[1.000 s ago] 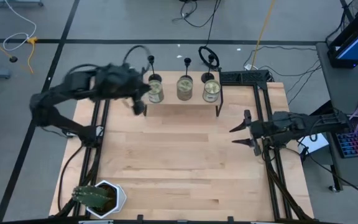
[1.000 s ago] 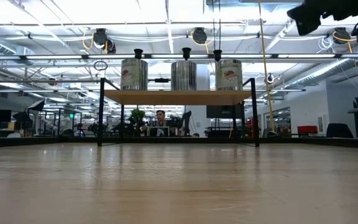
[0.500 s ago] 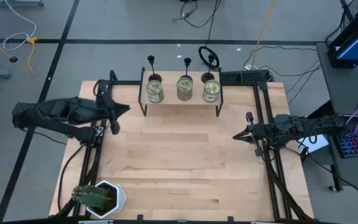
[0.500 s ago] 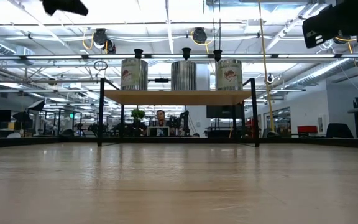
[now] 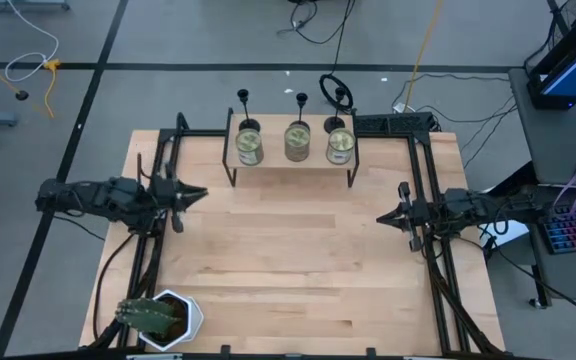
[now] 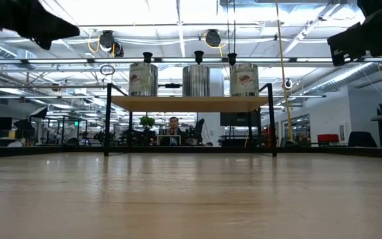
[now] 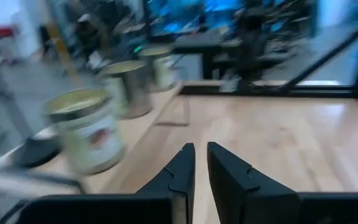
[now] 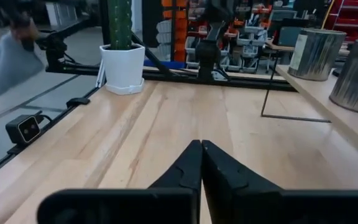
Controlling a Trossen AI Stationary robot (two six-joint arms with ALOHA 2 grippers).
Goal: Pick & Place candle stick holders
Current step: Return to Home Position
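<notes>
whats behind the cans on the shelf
Three black candle stick holders, one behind each of the cans. In the low view only their cup tops show above the cans; the cans cover the stems and bases.

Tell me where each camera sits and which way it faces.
High view: overhead, looking straight down on the table; both arms show, left gripper and right gripper.
Low view: at table-top height, facing the shelf; arm parts at the top corners.
Left wrist view: on the left arm, facing the cans; its fingers show.
Right wrist view: on the right arm, facing the cactus pot; its fingers show.
Shared: high and low both show the candle stick holders by the cans.
</notes>
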